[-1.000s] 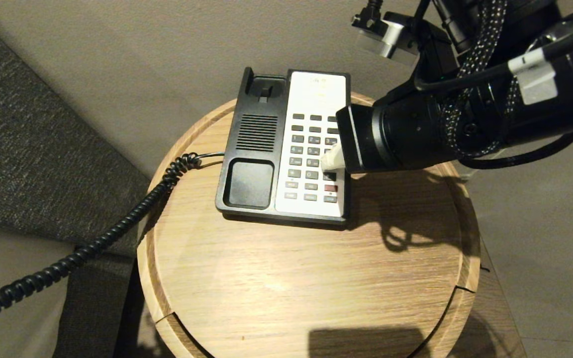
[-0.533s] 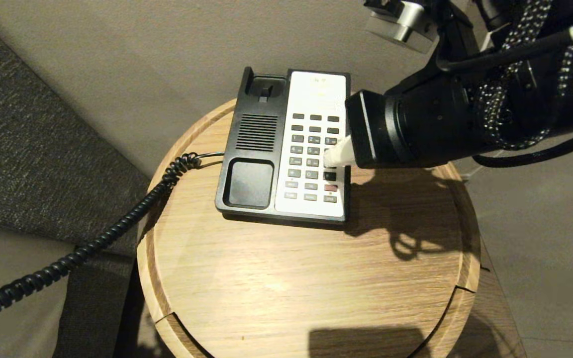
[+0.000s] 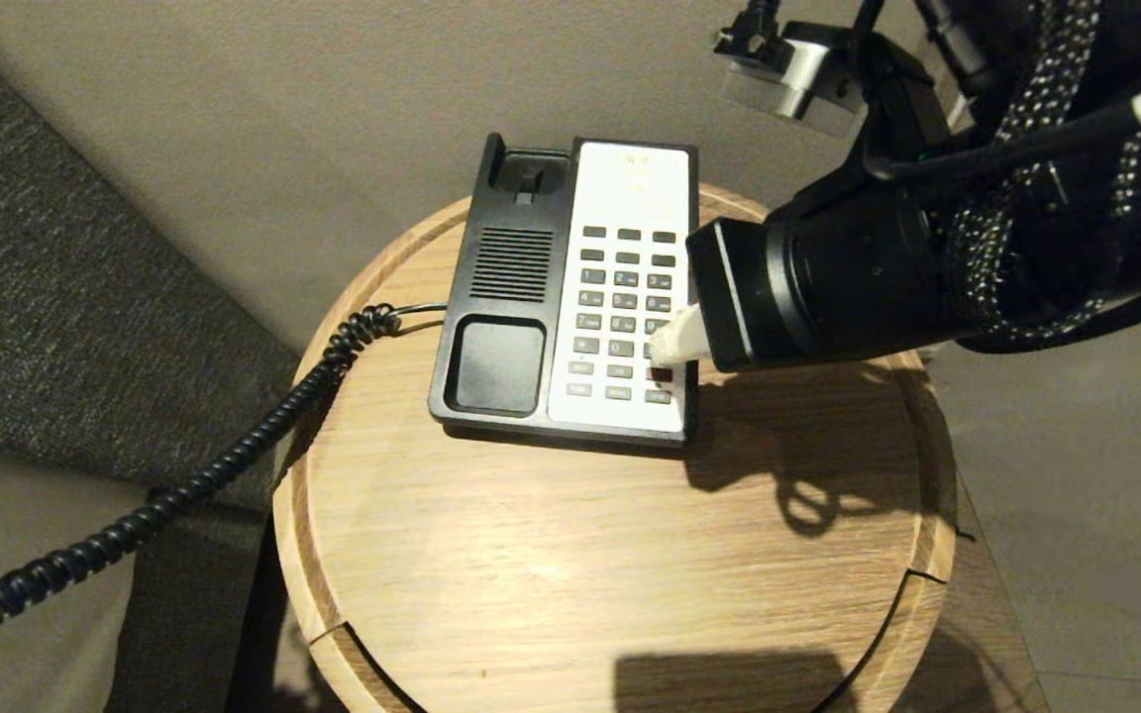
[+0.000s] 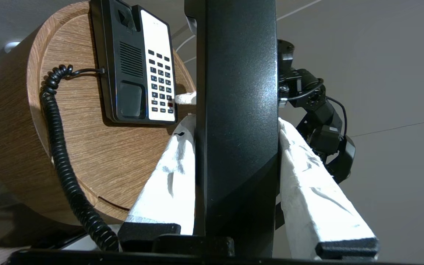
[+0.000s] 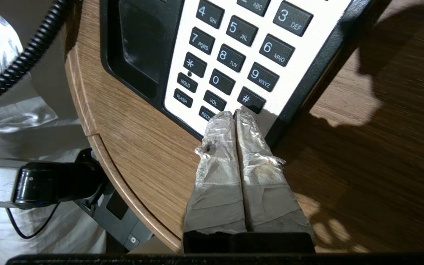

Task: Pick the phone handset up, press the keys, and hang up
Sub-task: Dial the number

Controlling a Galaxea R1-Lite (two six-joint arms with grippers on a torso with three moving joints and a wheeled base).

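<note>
In the left wrist view the glossy black phone handset (image 4: 237, 110) stands upright between white-wrapped fingers (image 4: 168, 176), my left gripper (image 4: 235, 123) shut on it, off the table's side and out of the head view. Its coiled cord (image 3: 234, 456) runs from the phone base (image 3: 521, 287) off the table's left. The base lies on the round wooden table (image 3: 630, 555), its cradle empty. My right gripper (image 3: 672, 342) is shut, fingertips pressed together. They sit at the keypad's right column just below the # key (image 5: 251, 99), where the right gripper (image 5: 235, 113) points down at the keys.
The table has a raised rim (image 3: 285, 515) with a drop all round. A dark grey upholstered seat (image 3: 55, 297) lies to its left, under the cord. Beige floor (image 3: 1076, 475) surrounds the rest. My right arm (image 3: 927, 267) reaches over the table's right edge.
My right gripper lifted a little off the right key column, then moved, still raised, one key nearer the phone's front end. The left arm and handset have not moved.
</note>
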